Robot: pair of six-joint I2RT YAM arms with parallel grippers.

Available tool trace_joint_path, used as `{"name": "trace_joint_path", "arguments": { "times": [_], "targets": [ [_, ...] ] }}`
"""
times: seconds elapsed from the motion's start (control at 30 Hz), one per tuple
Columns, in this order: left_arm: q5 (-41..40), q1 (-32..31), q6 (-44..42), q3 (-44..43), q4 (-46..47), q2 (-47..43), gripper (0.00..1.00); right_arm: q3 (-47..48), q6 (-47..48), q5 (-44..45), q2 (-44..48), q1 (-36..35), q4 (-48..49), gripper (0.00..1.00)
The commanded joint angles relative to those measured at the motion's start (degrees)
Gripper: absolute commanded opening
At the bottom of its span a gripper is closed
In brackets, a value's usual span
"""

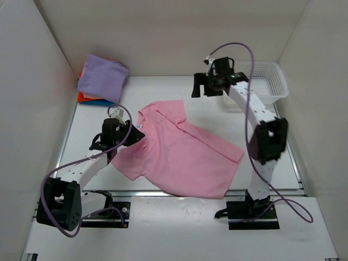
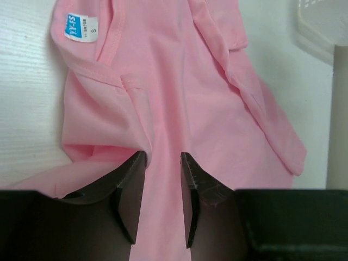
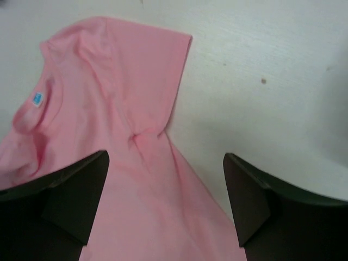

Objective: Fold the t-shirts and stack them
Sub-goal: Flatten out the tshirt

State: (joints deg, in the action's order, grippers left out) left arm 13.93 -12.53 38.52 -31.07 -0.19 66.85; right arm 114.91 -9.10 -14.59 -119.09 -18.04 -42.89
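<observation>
A light pink short-sleeved t-shirt (image 1: 179,152) lies spread open on the white table, collar to the left, with a small white and blue neck label (image 2: 76,24). My left gripper (image 1: 136,132) is low over its left shoulder. In the left wrist view its jaws (image 2: 163,157) stand narrowly apart with flat pink cloth showing between them. My right gripper (image 1: 200,87) hangs wide open and empty above the table behind the shirt. It looks down on the shirt's far sleeve (image 3: 141,70). A folded lavender shirt (image 1: 103,76) tops a stack over orange (image 1: 83,97) and blue (image 1: 101,102) ones.
A white plastic mesh basket (image 1: 270,79) stands at the back right, behind the right arm. The folded stack sits in the back left corner against the wall. White walls close in the table on three sides.
</observation>
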Motion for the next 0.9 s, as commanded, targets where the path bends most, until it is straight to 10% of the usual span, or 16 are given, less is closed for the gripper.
{"name": "trace_joint_path", "arguments": {
  "times": [0.0, 0.27, 0.4, 0.63, 0.87],
  "targets": [
    [-2.51, -3.62, -5.02, -5.65, -1.64, 0.20, 0.42, -19.42, 0.41, 0.19, 18.75, 2.39, 10.00, 0.83],
    [-6.64, -10.85, -14.46, -21.14, -8.44, 13.22, 0.50, -62.13, -7.15, -1.93, 42.42, 2.93, 21.70, 0.83],
    [-6.99, -10.40, -12.86, -20.16, -5.09, 16.03, 0.47, -73.06, -11.10, -5.09, 46.05, 3.19, 24.60, 0.64],
    [-9.10, -12.34, -14.79, -31.02, -7.16, 31.39, 0.48, -74.40, -11.99, -5.80, 41.05, 3.89, 22.59, 0.32],
    [-6.21, -8.92, -11.63, -42.66, -13.78, 48.10, 0.36, -65.97, -10.59, -0.01, 29.82, 4.59, 19.17, 0.43]
  ]
}}
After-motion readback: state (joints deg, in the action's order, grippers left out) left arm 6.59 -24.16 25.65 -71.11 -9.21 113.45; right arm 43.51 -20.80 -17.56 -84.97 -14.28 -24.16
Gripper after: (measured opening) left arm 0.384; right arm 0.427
